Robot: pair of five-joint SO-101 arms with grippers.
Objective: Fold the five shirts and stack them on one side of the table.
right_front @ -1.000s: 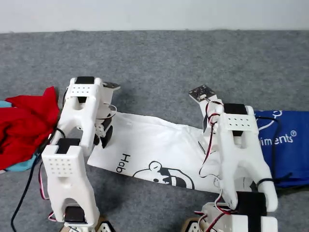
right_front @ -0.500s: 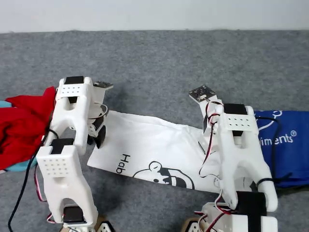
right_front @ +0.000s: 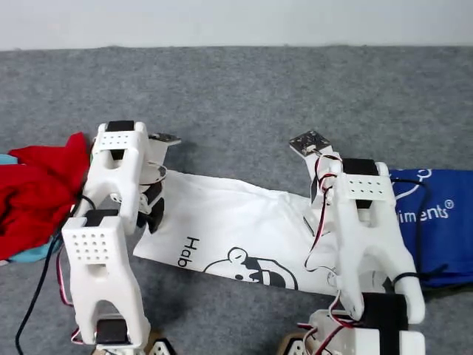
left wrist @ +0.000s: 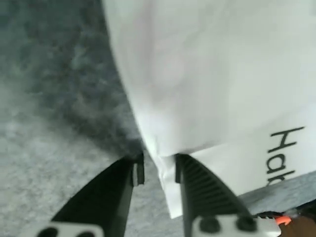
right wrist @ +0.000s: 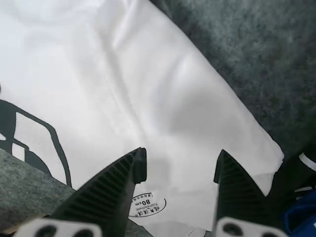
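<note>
While the white shirt lay spread across the middle of the grey table, print side up with black lettering and a cartoon figure showing, the left gripper was closing on its edge; from the left wrist camera you could see the edge of the white cloth between the two black fingers, right where the shirt met the grey surface; looking down from overhead, that put the left arm at the shirt's left end, by the near corner. The right gripper was released, jaws wide apart and nothing between them, sitting over the other end of the same shirt; a small round label showed on the cloth just by one of its fingers. A blue shirt lay at the right edge of the table, just beside the white one; couldn't tell if the two overlapped, since the right arm covered that spot. Over on the left edge a red shirt sat in a crumpled heap close to the left arm, with a bit of teal cloth poking out from under it.
</note>
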